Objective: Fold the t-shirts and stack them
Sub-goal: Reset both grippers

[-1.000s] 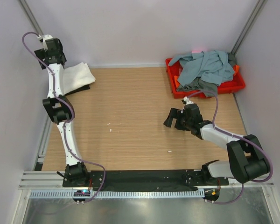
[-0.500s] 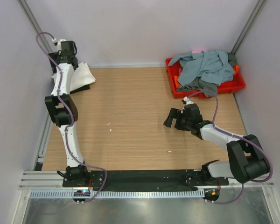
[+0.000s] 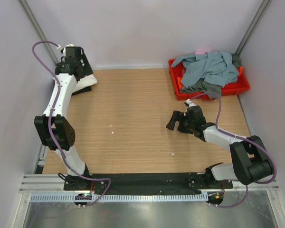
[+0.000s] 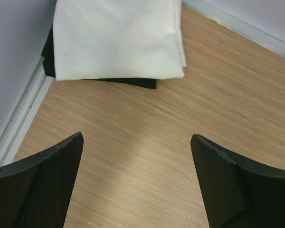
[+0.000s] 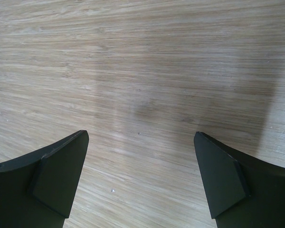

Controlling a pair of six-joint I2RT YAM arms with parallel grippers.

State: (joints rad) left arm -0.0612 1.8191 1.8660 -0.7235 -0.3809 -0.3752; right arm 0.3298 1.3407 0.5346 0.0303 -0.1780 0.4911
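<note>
Several t-shirts (image 4: 118, 38) and one red tray (image 3: 237, 88).

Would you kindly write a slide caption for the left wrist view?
Open left tool over the wooden table, with a folded white t-shirt lying on a black t-shirt beside the wall.

No readable text or labels.

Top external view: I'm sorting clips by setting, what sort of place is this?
Probably a lab robot cell: left arm and right arm bolted along a wooden table, plain walls boxing it in, t-shirts heaped in a red tray.
</note>
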